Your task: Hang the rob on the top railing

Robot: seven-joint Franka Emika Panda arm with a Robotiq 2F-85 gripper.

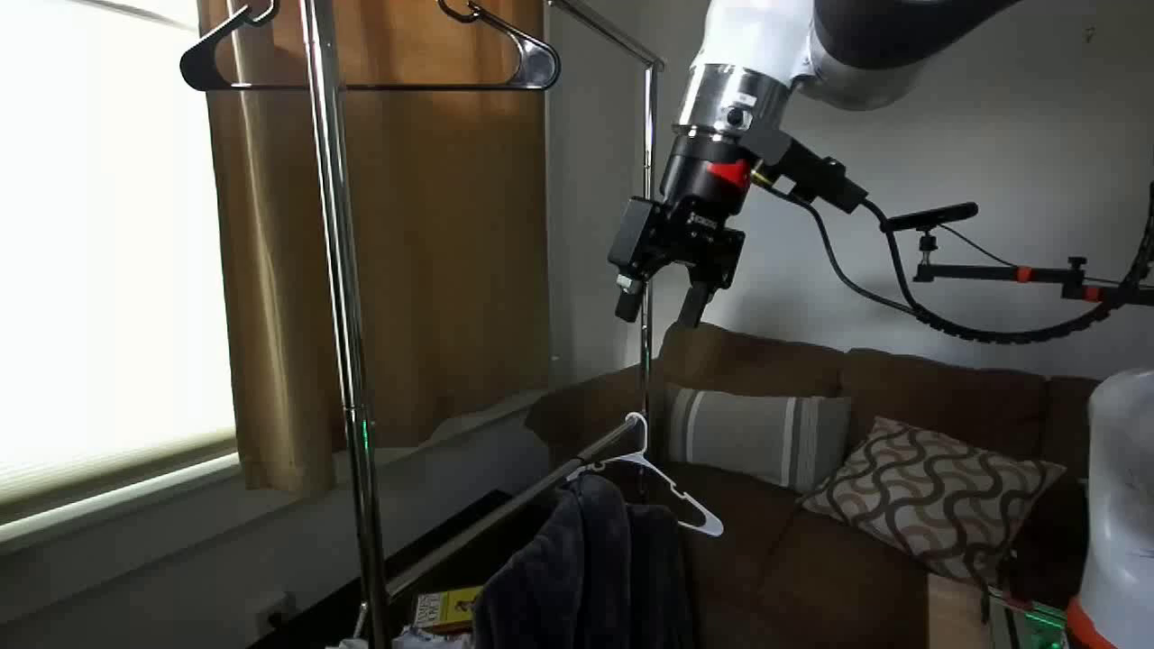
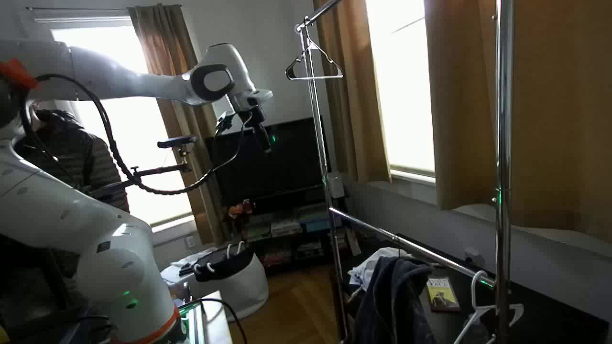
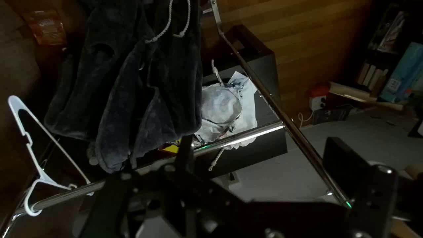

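Gripper (image 1: 660, 309) — spread wide, empty — hangs in midair.

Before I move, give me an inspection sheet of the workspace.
Surface: low black furniture top by the garment rack.
Job's things: robe hangs at the lower crossbar, not on the top railing, where a dark hanger hangs.
Clutter: book and pale crumpled item on the furniture top; white hanger hooked over the lower crossbar.
Gripper: open, holding nothing, higher than the lower crossbar.
Cables: a black cable loops below the arm, apart from the rack.
Surroundings: sofa; apparently a person beyond the arm.
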